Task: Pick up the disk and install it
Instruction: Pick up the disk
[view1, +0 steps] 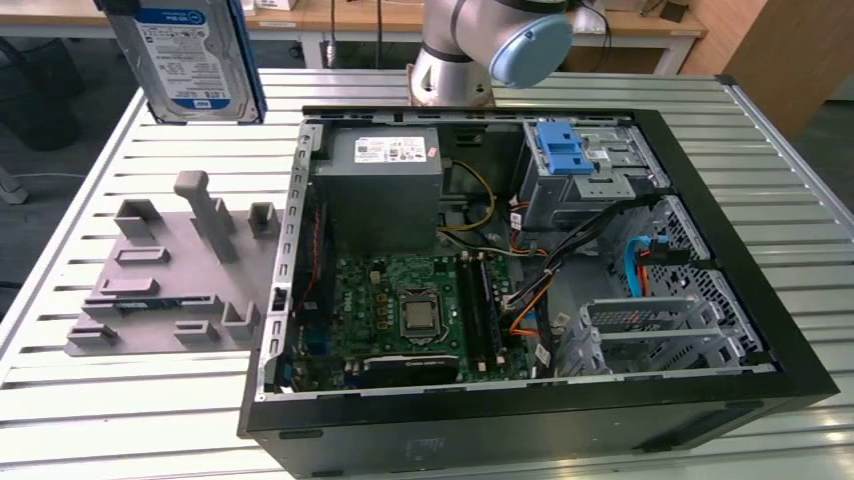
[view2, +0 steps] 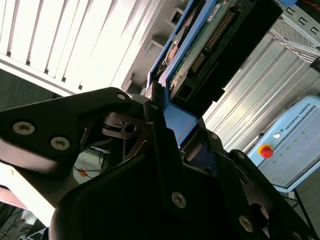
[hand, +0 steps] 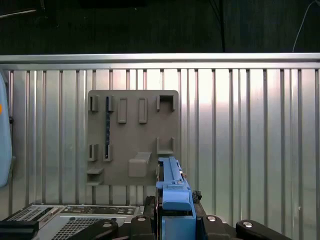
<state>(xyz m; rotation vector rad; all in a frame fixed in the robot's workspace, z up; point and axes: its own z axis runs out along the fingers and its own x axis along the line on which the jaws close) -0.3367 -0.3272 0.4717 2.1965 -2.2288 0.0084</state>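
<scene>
Second wrist view: jaws pinch the disk (view2: 202, 42) edgewise, well above the table (view2: 60, 35)

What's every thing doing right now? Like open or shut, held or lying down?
Disk: up in the air, upright, gripped by its blue frame.
Pincer: shut on the disk.
Case: lying on its side, open on top.
Holder: flat on the table beside the case.

Showed a slatted aluminium table (view1: 120, 420) across the middle, wooden desks (view1: 334, 18) at twelve o'clock, a wooden panel (view1: 781, 50) at one o'clock, dark floor (view1: 20, 240) at nine o'clock.
</scene>
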